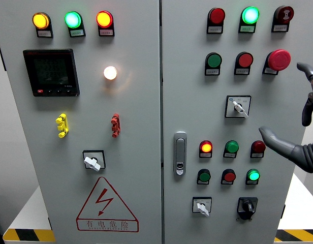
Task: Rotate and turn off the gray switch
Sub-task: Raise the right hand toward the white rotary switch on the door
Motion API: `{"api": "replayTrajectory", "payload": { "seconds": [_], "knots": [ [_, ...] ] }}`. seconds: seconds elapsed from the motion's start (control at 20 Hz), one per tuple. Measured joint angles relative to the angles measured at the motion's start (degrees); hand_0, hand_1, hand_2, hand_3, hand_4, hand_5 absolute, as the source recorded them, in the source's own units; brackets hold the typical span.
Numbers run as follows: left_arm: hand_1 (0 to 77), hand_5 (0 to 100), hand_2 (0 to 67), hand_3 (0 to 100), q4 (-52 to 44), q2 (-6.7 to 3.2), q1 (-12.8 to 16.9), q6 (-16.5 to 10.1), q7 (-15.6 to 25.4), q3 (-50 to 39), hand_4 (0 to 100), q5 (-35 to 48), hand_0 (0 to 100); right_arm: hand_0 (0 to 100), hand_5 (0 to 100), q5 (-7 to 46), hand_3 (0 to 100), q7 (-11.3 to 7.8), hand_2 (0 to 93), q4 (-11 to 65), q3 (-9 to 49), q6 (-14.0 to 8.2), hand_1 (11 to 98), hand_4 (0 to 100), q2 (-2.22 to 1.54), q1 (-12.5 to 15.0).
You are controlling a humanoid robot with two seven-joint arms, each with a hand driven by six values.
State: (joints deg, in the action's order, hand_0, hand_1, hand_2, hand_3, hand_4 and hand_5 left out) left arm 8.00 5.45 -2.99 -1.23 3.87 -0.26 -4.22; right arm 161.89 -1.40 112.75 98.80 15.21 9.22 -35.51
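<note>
The right hand [299, 117] hangs at the right edge of the panel [136, 127], mostly closed and holding nothing: the thumb juts left toward the lower lamps, the other fingers curl loosely above it beside the red mushroom button [279, 59]. The left hand is out of sight.

Three pale rotary switches show on the panel, so which one the task means is a judgement. The nearest to the hand is the gray switch [238, 107] on the right door, below the green and red buttons and above the lit red lamp [206, 147]; its lever points down and to the right. Another sits lower on that door [201, 206], beside a black knob [247, 206], and a third on the left door [93, 160].

The step looks like the approach: the hand is near the upper switch but clear of it. Next it would need to move left, pinch the small lever between thumb and a finger, and twist it to off, keeping clear of the mushroom button just above.
</note>
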Motion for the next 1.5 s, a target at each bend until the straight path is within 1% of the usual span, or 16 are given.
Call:
{"api": "replayTrajectory", "payload": {
  "seconds": [0.25,0.35,0.5,0.55,0.6,1.0,1.05,1.15,1.25,1.35,1.5],
  "knots": [
    [0.0,12,13.3,18,0.00,0.00,0.00,0.00,0.00,0.00,9,0.00,0,0,100,0.04,89,0.23,13.4,0.00,0.05,0.00,46.2,92,0.01,0.00],
    [0.0,12,13.3,18,0.00,0.01,0.03,0.00,0.00,0.00,9,0.00,0,0,100,0.04,89,0.32,19.7,-0.10,0.02,0.08,45.6,92,0.01,0.00],
    [0.0,12,13.3,18,0.00,0.01,0.03,0.00,0.00,0.00,9,0.00,0,0,100,0.07,89,0.76,26.1,-0.51,-0.02,0.31,43.8,92,0.01,-0.13],
    [0.0,12,13.3,18,0.00,0.01,0.03,0.00,0.00,0.00,9,0.00,0,0,100,0.08,89,1.12,27.6,-0.73,-0.06,0.31,43.7,92,0.01,-0.26],
    [0.0,12,13.2,18,0.00,0.01,0.05,0.00,0.00,0.00,9,0.00,0,0,100,0.09,89,1.51,33.5,-1.02,-0.09,0.31,43.1,92,0.01,-0.40],
    [0.0,12,13.2,18,0.00,0.01,0.03,0.00,0.00,0.00,10,0.04,0,0,100,-0.08,88,5.28,47.2,-4.57,-0.77,0.00,41.0,93,-0.08,-1.77],
    [0.0,12,13.2,18,0.00,0.01,0.05,0.00,0.00,0.00,10,0.04,0,0,100,-0.09,88,5.77,51.7,-5.11,-0.84,-0.04,40.1,93,-0.09,-2.03],
    [0.0,12,13.2,18,0.00,0.00,0.08,0.00,0.00,0.00,9,0.04,0,0,100,-0.09,88,6.73,55.8,-6.02,-1.01,-0.08,39.3,93,-0.12,-2.52],
    [0.0,12,13.2,18,0.00,0.00,0.07,0.00,0.00,0.00,10,0.03,0,0,100,-0.09,88,7.70,56.8,-6.85,-1.64,-0.09,39.0,93,-0.12,-3.11],
    [0.0,12,13.2,18,0.00,0.00,0.07,0.00,0.00,0.00,10,0.01,0,0,100,-0.16,88,8.58,60.7,-7.54,-2.30,-0.11,38.4,93,-0.10,-3.59],
    [0.0,12,13.2,18,0.00,0.01,0.01,0.00,0.00,0.00,10,0.00,0,0,100,-0.29,88,9.89,61.7,-8.69,-3.55,-0.22,38.0,92,-0.08,-3.82]
  ]
}}
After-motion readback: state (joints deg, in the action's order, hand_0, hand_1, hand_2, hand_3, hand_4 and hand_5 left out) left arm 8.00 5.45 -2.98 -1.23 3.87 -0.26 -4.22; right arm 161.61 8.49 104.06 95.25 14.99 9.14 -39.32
